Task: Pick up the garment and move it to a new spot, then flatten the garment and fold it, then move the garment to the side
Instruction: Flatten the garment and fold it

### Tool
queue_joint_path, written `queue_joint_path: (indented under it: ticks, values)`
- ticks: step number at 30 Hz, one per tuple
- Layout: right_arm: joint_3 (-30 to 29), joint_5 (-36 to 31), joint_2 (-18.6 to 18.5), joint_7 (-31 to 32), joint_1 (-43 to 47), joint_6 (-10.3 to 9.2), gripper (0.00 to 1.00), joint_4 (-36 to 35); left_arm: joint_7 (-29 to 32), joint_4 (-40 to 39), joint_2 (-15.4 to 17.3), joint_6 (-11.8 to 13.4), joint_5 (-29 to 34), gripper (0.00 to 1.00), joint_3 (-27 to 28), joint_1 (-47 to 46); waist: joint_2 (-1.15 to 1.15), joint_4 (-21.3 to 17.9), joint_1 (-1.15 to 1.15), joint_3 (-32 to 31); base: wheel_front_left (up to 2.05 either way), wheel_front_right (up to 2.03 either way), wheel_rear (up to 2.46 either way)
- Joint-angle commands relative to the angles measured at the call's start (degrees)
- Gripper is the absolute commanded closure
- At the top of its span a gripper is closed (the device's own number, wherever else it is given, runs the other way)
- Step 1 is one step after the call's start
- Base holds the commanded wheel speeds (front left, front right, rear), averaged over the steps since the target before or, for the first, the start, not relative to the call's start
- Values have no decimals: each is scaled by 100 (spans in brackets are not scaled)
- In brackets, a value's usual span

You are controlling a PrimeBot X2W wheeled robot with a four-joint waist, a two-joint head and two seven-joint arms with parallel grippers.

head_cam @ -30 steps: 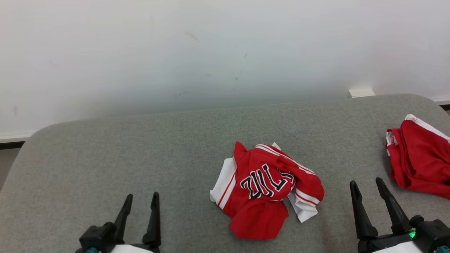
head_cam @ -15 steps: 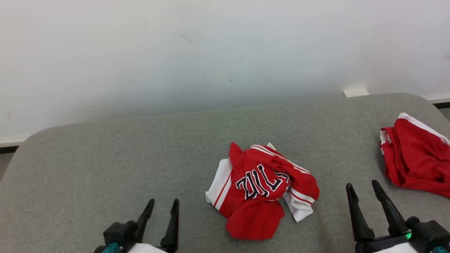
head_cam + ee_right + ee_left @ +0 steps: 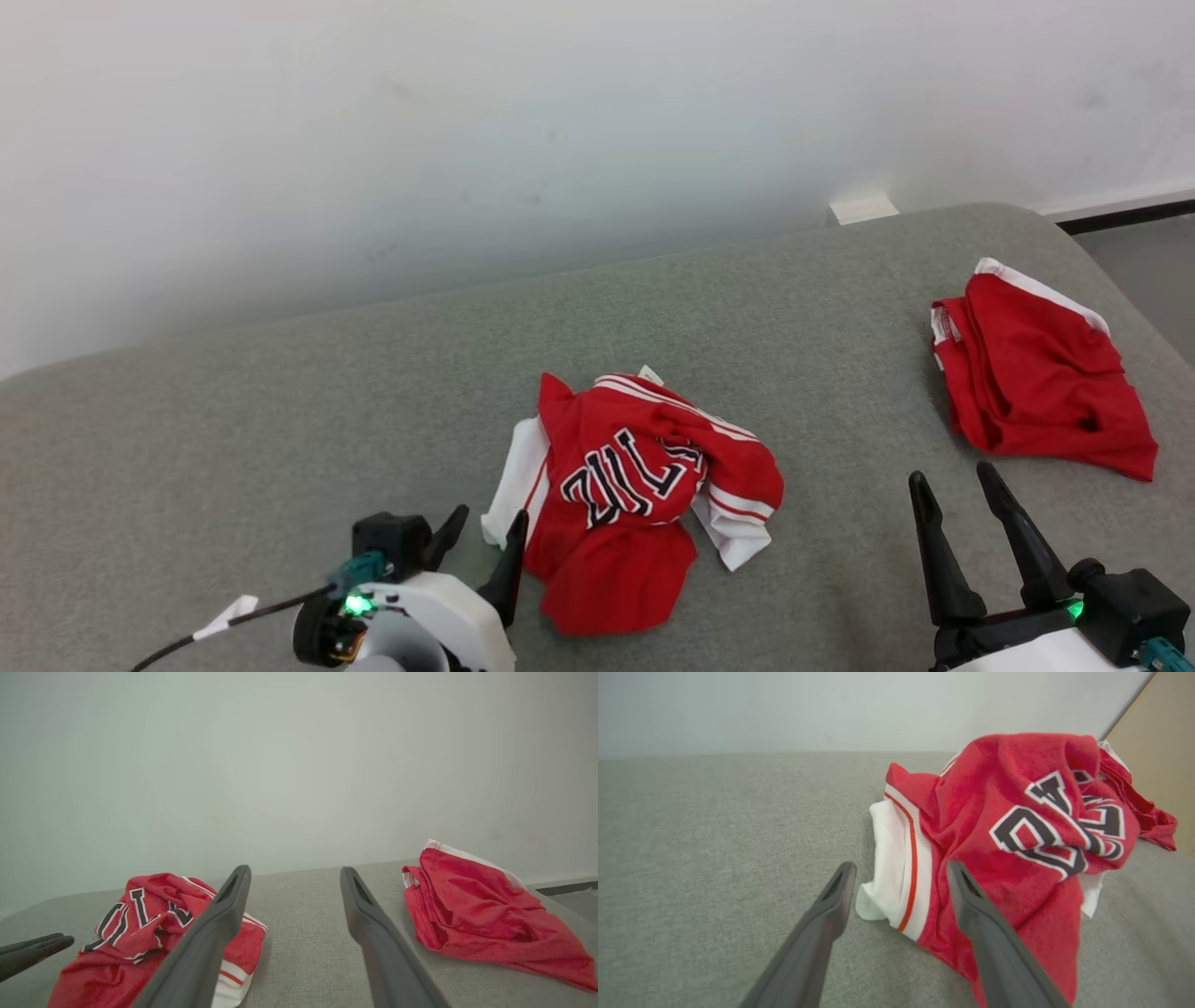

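Head camera looks down from above across the grey desk (image 3: 280,392) toward a white wall (image 3: 467,140). Left wrist camera sits low, close to the lettered red garment (image 3: 1017,826). Right wrist camera sits low, farther back, facing the wall. All three share that garment.

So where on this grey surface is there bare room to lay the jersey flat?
Widest bare patch: grey surface left of the lettered jersey, back to the wall. Narrower strip: between jersey and the second red garment. Crowded around the left gripper, close beside the jersey.
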Motion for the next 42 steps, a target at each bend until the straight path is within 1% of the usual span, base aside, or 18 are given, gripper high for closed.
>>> queue_joint_path:
  ticks: [1,5,10,13,14,15,16,22,25,29,34,38,42]
  values:
    - [-29,64,4,5,-53,-13,0,0,52,147,22,3,-32,0,11,-106,0,-166,0,105,0,0,0]
    - [-76,75,50,5,-123,-13,0,-11,241,628,69,118,-53,0,43,-361,0,-373,0,216,0,0,0]
    - [-105,79,87,5,-131,-13,0,2,428,1017,86,236,-62,0,53,-556,0,-477,0,271,0,0,0]
    - [-111,77,96,5,-150,-13,0,19,505,1195,85,169,-81,0,-1,-693,0,-504,0,295,0,0,0]
    - [-114,73,100,5,-147,-13,0,23,482,1218,84,158,-84,31,-18,-733,0,-507,0,294,0,0,0]
    - [-120,68,106,5,-144,-13,0,27,446,1236,83,153,-91,71,-25,-765,0,-508,0,292,0,0,0]
    - [-130,62,113,5,-141,-13,0,31,445,1261,82,133,-92,100,-35,-785,0,-505,0,288,0,0,0]
    - [-189,23,143,5,-127,-13,0,15,337,1142,133,47,-210,100,-36,-896,0,-445,0,248,0,0,0]
    - [-207,17,148,5,-117,-13,0,-10,359,939,269,10,-311,100,40,-1012,0,-430,0,247,0,0,0]
    - [-190,13,159,5,-159,-13,0,-32,641,636,684,-25,-351,100,185,-1326,0,-467,0,288,0,0,0]
    - [-180,25,200,5,-228,-14,0,-79,1272,452,1269,-89,-396,100,257,-1886,0,-614,0,504,0,0,0]
    - [-150,83,274,5,-322,-14,0,-91,1601,698,1706,-141,-466,100,294,-2350,0,-856,0,763,0,0,0]
    - [-142,107,334,5,-425,-14,0,-104,1617,1099,2069,-162,-450,100,307,-2730,0,-1130,0,1012,0,0,0]
